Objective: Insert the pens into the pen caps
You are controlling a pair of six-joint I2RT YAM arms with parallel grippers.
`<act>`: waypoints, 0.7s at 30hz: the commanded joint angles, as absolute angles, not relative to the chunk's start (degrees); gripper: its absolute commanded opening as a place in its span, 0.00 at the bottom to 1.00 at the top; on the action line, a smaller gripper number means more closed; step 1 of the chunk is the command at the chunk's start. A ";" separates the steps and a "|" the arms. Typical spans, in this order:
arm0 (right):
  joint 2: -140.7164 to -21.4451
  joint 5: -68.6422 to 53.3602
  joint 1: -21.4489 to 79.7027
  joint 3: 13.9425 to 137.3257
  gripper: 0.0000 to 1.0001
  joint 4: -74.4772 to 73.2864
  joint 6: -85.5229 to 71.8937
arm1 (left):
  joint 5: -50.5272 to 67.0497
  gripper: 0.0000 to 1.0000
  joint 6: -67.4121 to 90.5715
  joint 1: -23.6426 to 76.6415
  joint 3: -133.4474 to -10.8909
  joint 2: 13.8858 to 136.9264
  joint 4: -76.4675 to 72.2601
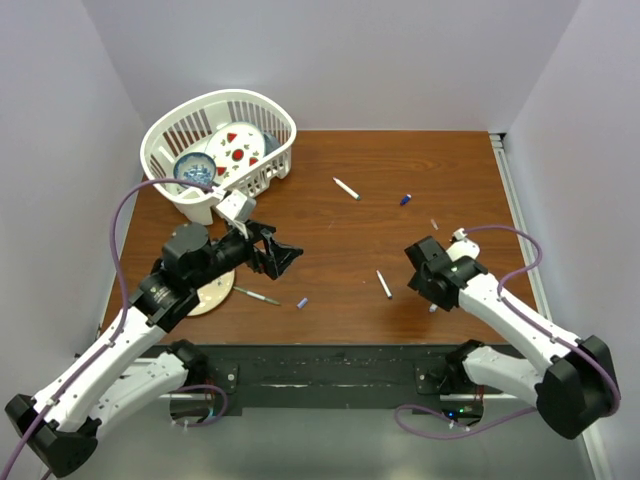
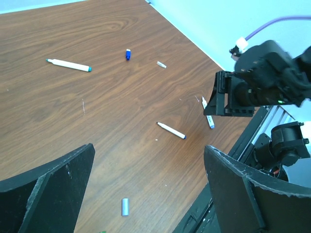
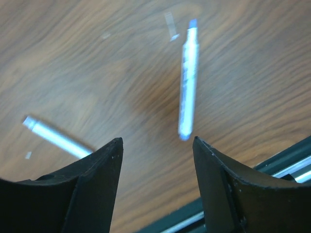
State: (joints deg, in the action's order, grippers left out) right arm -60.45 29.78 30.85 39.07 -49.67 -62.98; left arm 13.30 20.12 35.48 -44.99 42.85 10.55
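lying loose on the brown tabletop (image 1: 330, 250) were the pens. one white pen (image 1: 346, 188) with teal ends sat far out in the middle, a second pen (image 1: 384, 284) lay nearer the front, and a grey pen (image 1: 257, 296) rested close by the left arm. a fourth, the blue-tipped pen (image 3: 188, 80), showed blurred just beyond the right fingers (image 3: 97, 184), which stood apart with nothing between them. the caps were scattered too: a blue cap (image 1: 405, 199) off to the right of the far pen, and a pale purple cap (image 1: 302, 301) just beside the grey pen's end. the left fingers (image 2: 53, 194) hung over the wood, spread wide and empty. beyond the left arm, at the far left corner, sat a white basket (image 1: 160, 140) with plates inside.
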 commanded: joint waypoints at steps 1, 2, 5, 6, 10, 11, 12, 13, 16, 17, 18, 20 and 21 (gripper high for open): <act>-61.26 27.43 24.71 35.34 0.61 -43.16 -60.83 | 12.83 1.00 19.07 35.07 -44.03 41.57 8.79; -61.35 27.42 24.52 35.07 0.61 -42.72 -60.73 | 12.92 1.00 19.07 35.07 -44.03 41.57 8.79; -62.58 28.12 24.08 35.07 0.58 -42.89 -60.82 | 13.18 1.00 19.07 35.07 -44.03 41.66 8.70; -63.45 28.47 23.91 35.07 0.57 -43.24 -60.99 | 13.18 1.00 19.07 35.07 -44.03 41.57 8.70; -64.77 28.13 22.85 33.67 0.54 -41.84 -61.17 | 13.45 1.00 19.07 34.98 -43.95 41.57 8.61; -65.12 27.86 22.50 33.40 0.54 -41.40 -61.08 | 13.45 1.00 19.07 35.07 -43.95 41.57 8.70; -65.30 27.69 22.24 32.96 0.53 -40.79 -61.00 | 13.45 1.00 19.07 35.07 -43.95 41.57 8.70; -65.91 27.77 22.06 32.79 0.52 -40.61 -61.08 | 13.45 1.00 19.07 35.07 -43.95 41.57 8.70; -66.53 27.77 21.71 31.99 0.50 -39.47 -61.44 | 13.36 1.00 19.07 35.07 -43.86 41.40 8.70; -66.62 27.51 21.62 31.73 0.50 -38.33 -61.26 | 13.36 1.00 18.99 35.07 -43.86 41.40 8.70; -66.80 27.16 21.62 31.29 0.50 -37.89 -61.09 | 13.36 1.00 19.07 35.07 -43.86 41.40 8.53; -67.76 26.63 21.45 30.85 0.49 -36.92 -60.73 | 13.45 1.00 19.07 35.07 -43.86 41.40 8.61; -68.11 26.63 21.27 30.68 0.49 -36.83 -60.82 | 13.36 1.00 19.07 35.07 -43.86 41.40 8.61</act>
State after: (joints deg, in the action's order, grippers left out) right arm -67.07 26.81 21.78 31.55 -40.03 -60.77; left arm 13.26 20.12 35.35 -44.14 41.98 10.50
